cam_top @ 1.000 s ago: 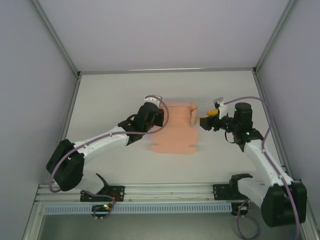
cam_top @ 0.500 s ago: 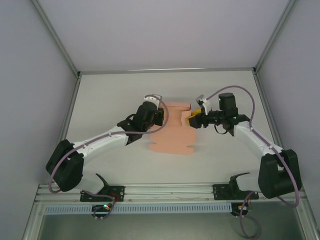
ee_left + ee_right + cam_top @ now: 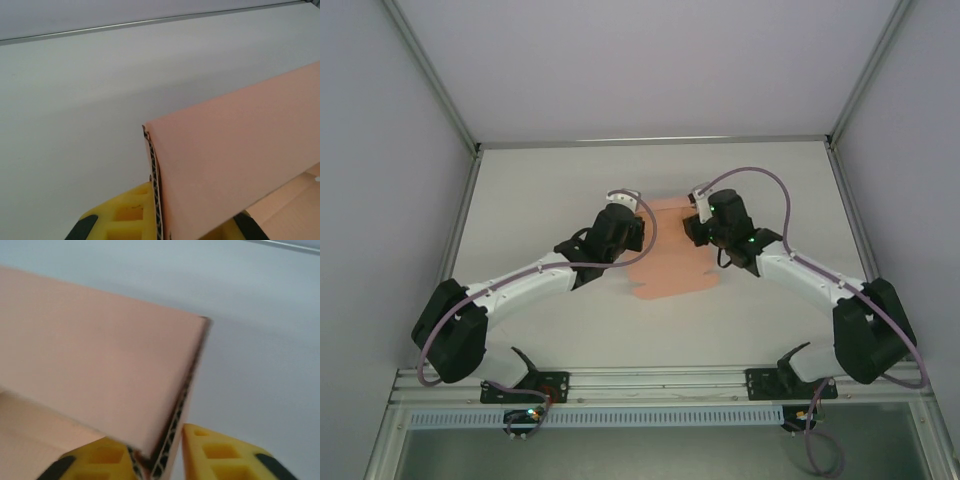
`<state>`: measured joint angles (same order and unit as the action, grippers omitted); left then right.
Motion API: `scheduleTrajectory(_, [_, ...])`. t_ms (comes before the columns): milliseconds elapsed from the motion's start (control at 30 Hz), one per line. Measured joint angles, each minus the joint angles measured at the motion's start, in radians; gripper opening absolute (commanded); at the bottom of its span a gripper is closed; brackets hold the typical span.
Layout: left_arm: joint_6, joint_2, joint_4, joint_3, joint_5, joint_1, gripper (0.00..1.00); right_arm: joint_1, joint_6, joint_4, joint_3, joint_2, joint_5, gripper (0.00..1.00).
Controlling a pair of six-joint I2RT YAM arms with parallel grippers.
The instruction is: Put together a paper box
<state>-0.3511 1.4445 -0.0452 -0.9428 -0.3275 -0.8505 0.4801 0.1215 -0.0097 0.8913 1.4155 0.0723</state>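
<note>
On the white table (image 3: 540, 190), left gripper (image 3: 165, 225) and right gripper (image 3: 160, 455) each have their fingers around a paper box (image 3: 670, 275) flap

At mid-frame the left gripper (image 3: 641, 232) and right gripper (image 3: 693, 228) hide from you the far corners of the paper box (image 3: 670, 272)

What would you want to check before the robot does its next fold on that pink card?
1. Left gripper shut on a raised flap of the paper box: ok.
2. Opposite flap sits between the fingers of the right gripper: ok.
3. That grip squeezing firmly: cannot tell.
4. Near part of the card lies on the table: ok.
5. The two grippers are apart, not touching: ok.
</note>
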Motion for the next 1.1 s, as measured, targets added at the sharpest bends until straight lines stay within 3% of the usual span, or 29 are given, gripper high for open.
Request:
scheduleTrajectory(167, [-0.024,0.028,0.011,-0.024,-0.039,-0.014,0.0,0.079,0.101,-0.029,0.079,0.083,0.273,0.05])
scheduleTrajectory(300, [-0.066,0.056,0.028,-0.061,-0.077,-0.016,0.0,0.126,0.191,-0.131,0.191,0.16,0.462,0.06])
scheduleTrajectory(433, [-0.105,0.078,0.05,-0.09,-0.099,-0.029,0.0,0.143,0.273,-0.216,0.253,0.201,0.565,0.07])
scheduleTrajectory(667, [-0.148,0.105,0.061,-0.095,-0.095,-0.043,0.0,0.147,0.348,-0.294,0.288,0.249,0.634,0.06])
scheduleTrajectory(767, [-0.155,0.113,0.062,-0.099,-0.103,-0.044,0.0,0.144,0.336,-0.26,0.278,0.249,0.606,0.04])
scheduleTrajectory(967, [-0.154,0.113,0.117,-0.101,-0.115,-0.032,0.0,0.061,0.187,0.101,-0.006,0.111,0.222,0.22])
scheduleTrajectory(1100, [-0.154,0.107,0.111,-0.101,-0.101,-0.031,0.0,0.019,0.124,0.198,-0.075,0.056,0.08,0.25])
